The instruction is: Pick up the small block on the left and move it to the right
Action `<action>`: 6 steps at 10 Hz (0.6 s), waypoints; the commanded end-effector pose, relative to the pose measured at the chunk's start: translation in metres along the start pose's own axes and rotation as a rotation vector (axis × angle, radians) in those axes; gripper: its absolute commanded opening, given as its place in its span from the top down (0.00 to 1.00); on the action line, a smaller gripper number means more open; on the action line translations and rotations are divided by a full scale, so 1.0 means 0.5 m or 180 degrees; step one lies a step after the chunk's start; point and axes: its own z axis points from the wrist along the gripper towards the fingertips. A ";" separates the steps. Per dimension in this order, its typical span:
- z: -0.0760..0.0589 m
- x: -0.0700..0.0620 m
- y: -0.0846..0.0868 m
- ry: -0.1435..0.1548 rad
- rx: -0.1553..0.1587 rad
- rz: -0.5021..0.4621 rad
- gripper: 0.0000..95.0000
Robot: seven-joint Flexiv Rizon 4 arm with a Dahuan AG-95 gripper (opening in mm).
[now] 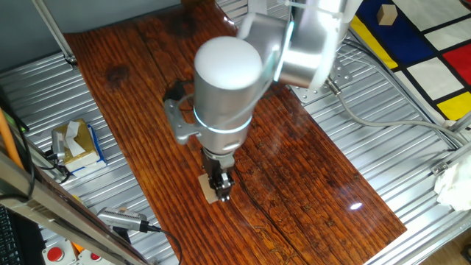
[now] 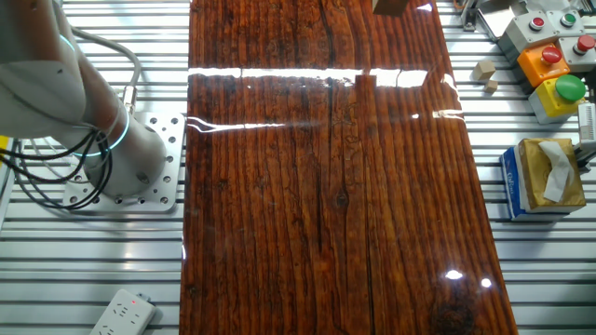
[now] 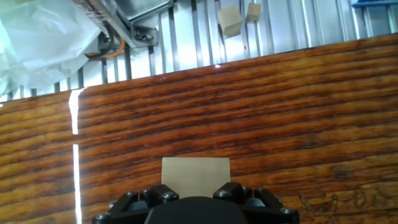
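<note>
The small block (image 1: 207, 186) is a light tan wooden cube well above the dark wooden board (image 1: 294, 177), towards its near left part. My gripper (image 1: 221, 193) points straight down and its black fingers are closed against the block's sides. In the hand view the block (image 3: 195, 170) fills the gap between the two fingers (image 3: 165, 195), with its flat tan face towards the camera. The block does not touch the board. In the other fixed view only the arm's base (image 2: 121, 167) and, at the top edge, the block's lower part show; the gripper is out of view.
A blue-and-yellow tissue box (image 1: 77, 143) stands left of the board. A similar tan block (image 1: 386, 13) lies on the patterned mat (image 1: 434, 66) at the far right. Two small tan blocks (image 3: 230, 22) lie on the metal slats beyond the board. White wrapping (image 3: 43, 37) lies at the hand view's upper left.
</note>
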 end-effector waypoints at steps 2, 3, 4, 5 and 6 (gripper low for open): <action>0.002 0.007 0.011 -0.0024 -0.0016 0.0073 1.00; 0.003 0.008 0.012 -0.0030 -0.0022 0.0086 1.00; 0.004 0.011 0.017 -0.0045 -0.0029 0.0111 1.00; 0.005 0.012 0.017 -0.0048 -0.0032 0.0118 1.00; 0.006 0.014 0.021 -0.0062 -0.0044 0.0138 1.00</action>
